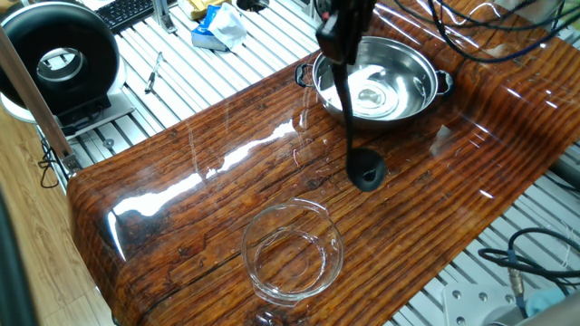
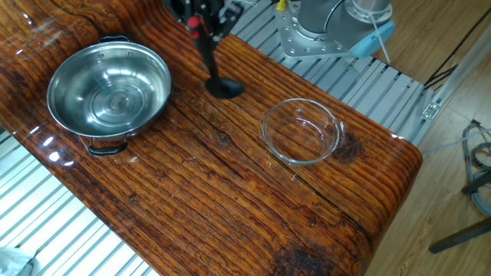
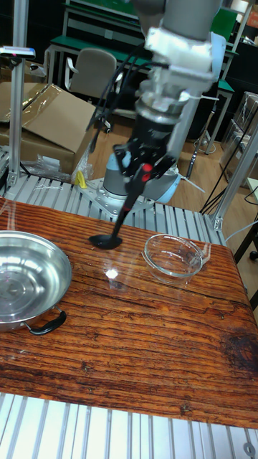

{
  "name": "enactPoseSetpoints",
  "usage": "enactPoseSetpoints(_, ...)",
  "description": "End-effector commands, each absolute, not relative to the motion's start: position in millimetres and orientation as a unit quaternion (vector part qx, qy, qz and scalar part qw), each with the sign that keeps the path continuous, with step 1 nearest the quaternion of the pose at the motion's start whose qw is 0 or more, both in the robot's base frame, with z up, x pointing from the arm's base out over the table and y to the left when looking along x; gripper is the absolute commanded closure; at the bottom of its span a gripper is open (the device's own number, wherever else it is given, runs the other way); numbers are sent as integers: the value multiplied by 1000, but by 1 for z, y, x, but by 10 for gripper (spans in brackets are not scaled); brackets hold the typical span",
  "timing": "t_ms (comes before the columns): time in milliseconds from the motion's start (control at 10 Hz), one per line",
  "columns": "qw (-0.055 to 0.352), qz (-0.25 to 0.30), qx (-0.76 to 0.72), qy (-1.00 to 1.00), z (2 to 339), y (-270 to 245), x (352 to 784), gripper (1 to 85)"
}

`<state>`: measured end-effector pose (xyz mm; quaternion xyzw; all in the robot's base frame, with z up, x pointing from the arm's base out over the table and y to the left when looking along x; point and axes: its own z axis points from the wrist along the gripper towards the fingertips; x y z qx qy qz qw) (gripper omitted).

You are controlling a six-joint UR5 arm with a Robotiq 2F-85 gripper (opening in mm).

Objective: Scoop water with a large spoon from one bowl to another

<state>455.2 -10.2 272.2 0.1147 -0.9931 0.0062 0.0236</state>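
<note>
My pincer [image 3: 147, 166] clamped on black ladle [image 3: 118, 222] handle near red tip; cup hangs above wooden table [image 2: 230, 192], between steel bowl [image 2: 107, 88] and glass bowl [image 2: 301, 130].

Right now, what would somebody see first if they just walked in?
Probably the gripper dangling a black ladle over the wooden table, its cup between the two bowls. Next, the shiny steel bowl on one side and the clear glass bowl on the other.
</note>
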Motion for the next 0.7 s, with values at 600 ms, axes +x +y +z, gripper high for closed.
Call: enactPoseSetpoints(600, 7, -15, 81, -997, 234, -3, 464, 847)
